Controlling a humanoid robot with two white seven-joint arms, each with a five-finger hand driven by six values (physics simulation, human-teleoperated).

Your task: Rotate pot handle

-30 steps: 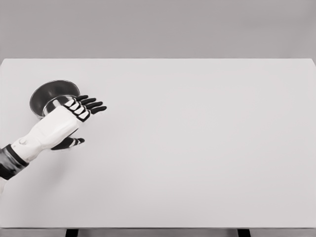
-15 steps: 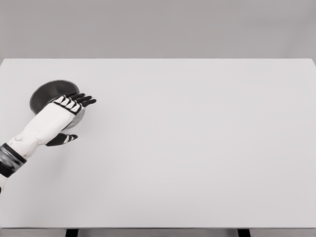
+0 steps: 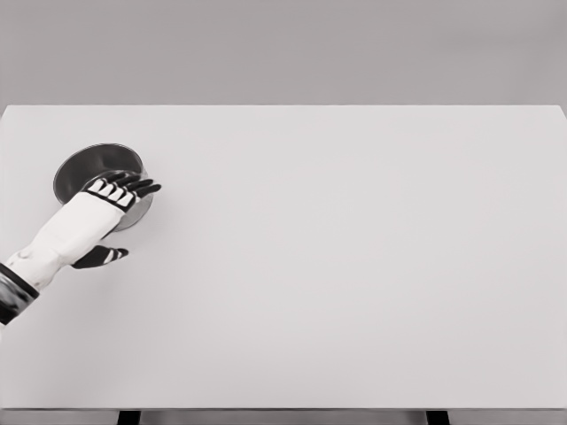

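A round steel pot [image 3: 91, 168] stands on the white table [image 3: 337, 266] at the far left. No handle shows on it. My left hand [image 3: 113, 212] hovers over the pot's near right rim, covering part of it. The black fingers [image 3: 133, 186] are stretched out flat toward the right, and the thumb [image 3: 99, 257] sticks out below, holding nothing. The right arm is out of view.
The table's front edge [image 3: 283, 408] runs along the bottom of the picture, with two dark legs below it. A grey wall stands behind the far edge.
My left hand has drawn back to the left and slightly toward me, so its fingers now lie over the pot's rim instead of past it. The pot has not moved.
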